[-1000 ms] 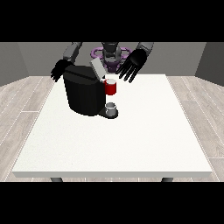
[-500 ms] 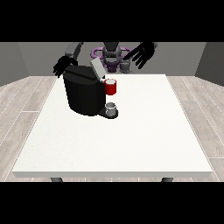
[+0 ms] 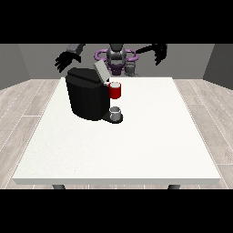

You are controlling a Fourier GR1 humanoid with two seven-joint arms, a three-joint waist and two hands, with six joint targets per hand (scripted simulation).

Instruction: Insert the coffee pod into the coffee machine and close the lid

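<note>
Both hands have lifted and drawn apart since a second ago: the hand at the view's right (image 3: 159,52) has gone from just above the red thing at the machine (image 3: 115,90) to high and well off to its side, while the hand at the view's left (image 3: 66,60) hangs behind the coffee machine (image 3: 88,95); both show spread, empty fingers. Below and between them the lid (image 3: 100,72) stands tilted up. A grey thing (image 3: 116,110) sits on the machine's base; whether it is the pod I cannot tell. Closing well, I judge, means bringing a hand down onto the lid's raised edge

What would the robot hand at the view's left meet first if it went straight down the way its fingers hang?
Probably the table's far edge or the floor, behind and beside the coffee machine. Depth is unclear.
</note>
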